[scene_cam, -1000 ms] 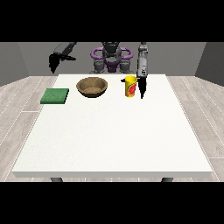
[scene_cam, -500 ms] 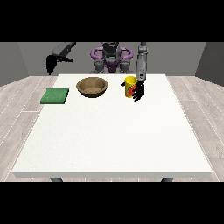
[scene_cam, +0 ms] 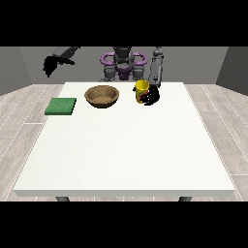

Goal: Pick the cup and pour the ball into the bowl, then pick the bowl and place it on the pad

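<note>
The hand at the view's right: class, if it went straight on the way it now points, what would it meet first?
The yellow cup. The hand is already against the cup's side, so nothing lies between them, though depth is hard to judge here.

Yellow cup [scene_cam: 141,90]: upright in the hand, just off tabletop, far side, just right of centre; red patch low on its front. Brown bowl [scene_cam: 101,96]: upright, left of cup w/ a gap, wide shallow, inside looks bare. Green pad [scene_cam: 61,106]: flat square, left of bowl, near tabletop's left edge. Ball can't be made out.
</note>
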